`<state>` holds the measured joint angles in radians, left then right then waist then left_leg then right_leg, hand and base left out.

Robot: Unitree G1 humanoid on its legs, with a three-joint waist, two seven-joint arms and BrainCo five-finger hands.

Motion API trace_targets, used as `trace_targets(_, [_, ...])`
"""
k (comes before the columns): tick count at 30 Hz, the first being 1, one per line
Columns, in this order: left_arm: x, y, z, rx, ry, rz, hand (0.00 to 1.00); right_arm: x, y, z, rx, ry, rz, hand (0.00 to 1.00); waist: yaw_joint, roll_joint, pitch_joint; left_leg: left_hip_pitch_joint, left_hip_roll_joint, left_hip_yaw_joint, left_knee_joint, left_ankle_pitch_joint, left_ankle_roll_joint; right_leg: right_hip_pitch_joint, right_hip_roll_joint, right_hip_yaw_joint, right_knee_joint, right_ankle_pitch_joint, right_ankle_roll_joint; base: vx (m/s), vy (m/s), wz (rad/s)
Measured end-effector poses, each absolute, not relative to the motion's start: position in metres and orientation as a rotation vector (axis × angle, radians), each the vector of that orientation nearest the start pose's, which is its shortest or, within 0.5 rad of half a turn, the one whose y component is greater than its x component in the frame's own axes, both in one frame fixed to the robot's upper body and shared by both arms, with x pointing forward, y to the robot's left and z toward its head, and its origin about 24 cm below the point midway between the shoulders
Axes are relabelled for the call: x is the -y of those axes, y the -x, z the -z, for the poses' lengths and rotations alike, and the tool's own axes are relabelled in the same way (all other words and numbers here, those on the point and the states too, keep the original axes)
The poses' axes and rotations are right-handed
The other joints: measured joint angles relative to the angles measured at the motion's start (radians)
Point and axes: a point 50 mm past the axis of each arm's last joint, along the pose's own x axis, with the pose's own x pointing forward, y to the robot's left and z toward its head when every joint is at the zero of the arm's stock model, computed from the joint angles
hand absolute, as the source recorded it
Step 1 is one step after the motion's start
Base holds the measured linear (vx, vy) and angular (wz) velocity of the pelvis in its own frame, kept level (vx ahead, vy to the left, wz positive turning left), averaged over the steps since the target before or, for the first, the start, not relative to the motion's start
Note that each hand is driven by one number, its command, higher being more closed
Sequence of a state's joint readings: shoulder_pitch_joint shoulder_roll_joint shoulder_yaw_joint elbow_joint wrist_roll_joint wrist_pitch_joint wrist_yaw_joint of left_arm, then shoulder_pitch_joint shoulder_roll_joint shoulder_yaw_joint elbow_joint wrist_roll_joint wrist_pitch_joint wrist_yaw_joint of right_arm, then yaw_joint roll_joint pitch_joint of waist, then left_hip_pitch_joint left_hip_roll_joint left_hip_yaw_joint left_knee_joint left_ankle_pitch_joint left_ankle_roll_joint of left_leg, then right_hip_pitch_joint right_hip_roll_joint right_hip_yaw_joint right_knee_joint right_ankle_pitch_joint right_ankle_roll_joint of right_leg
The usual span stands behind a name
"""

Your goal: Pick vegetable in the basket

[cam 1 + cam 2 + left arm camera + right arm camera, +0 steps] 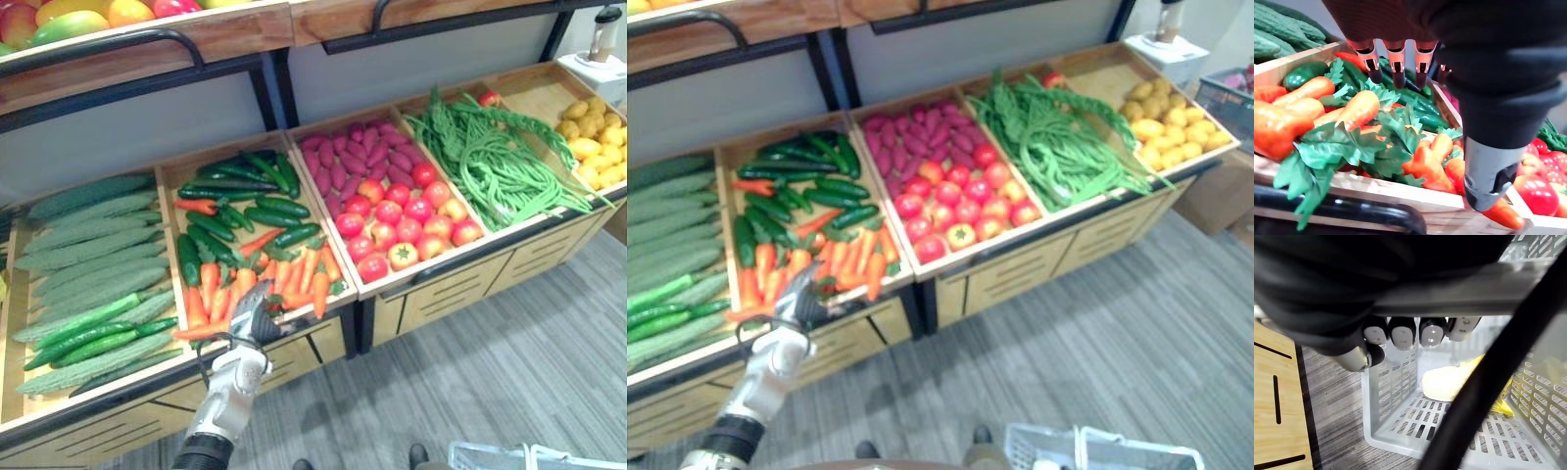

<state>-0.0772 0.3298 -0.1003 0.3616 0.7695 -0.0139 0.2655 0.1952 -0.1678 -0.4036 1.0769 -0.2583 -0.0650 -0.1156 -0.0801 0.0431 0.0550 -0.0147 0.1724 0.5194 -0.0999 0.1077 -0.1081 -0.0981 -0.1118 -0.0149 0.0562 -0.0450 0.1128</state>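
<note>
Orange carrots [284, 279] with green leafy tops lie at the front of a wooden bin that also holds dark cucumbers [245, 196]. My left hand [253, 318] hovers at that bin's front edge, just above the carrots [1359, 110]. Its fingers [1397, 61] are straight and open, holding nothing. My right hand [1403, 333] is curled round the handle [1459, 284] of a white plastic basket [1400, 431], which hangs low at the right [529, 455]. A pale yellow item [1447, 382] lies inside the basket.
Neighbouring bins hold bitter gourds [88, 245], tomatoes [402, 220] with purple sweet potatoes [343, 162], long green beans [500, 157] and yellow potatoes [593, 132]. An upper shelf carries fruit [88, 15]. A black rail [1352, 210] runs along the bin front. Grey floor [509, 372] lies below.
</note>
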Motion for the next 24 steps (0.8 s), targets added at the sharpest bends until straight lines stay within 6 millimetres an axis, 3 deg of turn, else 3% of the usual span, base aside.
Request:
trace_targets(13, [-0.223,-0.265,0.003,-0.130,-1.209,-0.044,0.00,0.273,-0.039,0.152,-1.183,0.269,0.434,1.00,0.001,0.011,0.006,0.000,0.000,0.018,-0.002,-0.010,-0.005,-0.015,0.002,0.022,-0.003,0.000,0.000,0.03,0.000,-0.05])
trace_targets(22, [-0.230,-0.290,-0.016,-0.079,-1.300,-0.039,0.00,0.278,-0.055,0.148,-1.139,0.282,0.442,1.00,-0.001,0.025,0.038,-0.037,0.000,0.022,0.001,-0.012,-0.007,-0.058,0.003,0.028,0.000,0.001,0.001,0.05,-0.006,-0.03])
trace_targets(23, [-0.234,-0.295,-0.019,-0.078,-1.336,-0.039,1.00,0.279,-0.058,0.147,-1.130,0.284,0.442,1.00,-0.002,0.025,0.051,-0.037,0.000,0.022,0.002,-0.012,-0.007,-0.058,0.004,0.030,0.001,0.001,0.002,0.07,-0.010,-0.05])
trace_targets(24, [-0.236,-0.297,-0.019,-0.083,-1.347,-0.041,1.00,0.279,-0.059,0.147,-1.126,0.284,0.442,1.00,-0.002,0.026,0.056,-0.037,0.000,0.022,0.003,-0.012,-0.007,-0.058,0.004,0.031,0.001,0.002,0.002,0.05,-0.008,-0.10])
